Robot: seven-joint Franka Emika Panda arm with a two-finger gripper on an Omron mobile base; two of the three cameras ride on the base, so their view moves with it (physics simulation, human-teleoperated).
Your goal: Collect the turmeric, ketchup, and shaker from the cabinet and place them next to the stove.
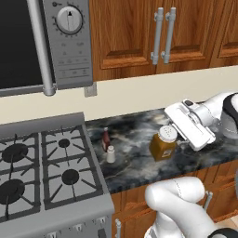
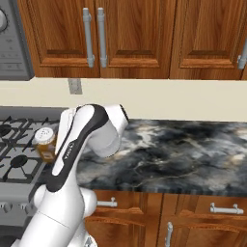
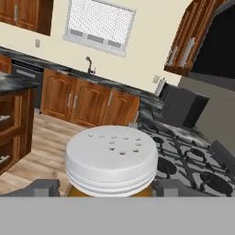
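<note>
Turmeric (image 1: pixel 163 142) is seen held above the tabletop (image 1: pixel 135 158), well right of the stove (image 1: pixel 46 172), between the wide-parted fingers of the gripper (image 1: pixel 179 139). A rigid, smooth, likely slippery jar is judged, best taken across the body below the white perforated lid, with amber powder inside. Ketchup (image 1: pixel 106 138) and shaker (image 1: pixel 110 154) already stand beside the stove

Amber turmeric jar (image 1: pixel 163 143) with white perforated lid is held above the dark counter. Slim ketchup bottle (image 1: pixel 106 138) and small white shaker (image 1: pixel 110 154) stand upright, apparently touching, just right of the grey stove (image 1: pixel 46 167).
</note>
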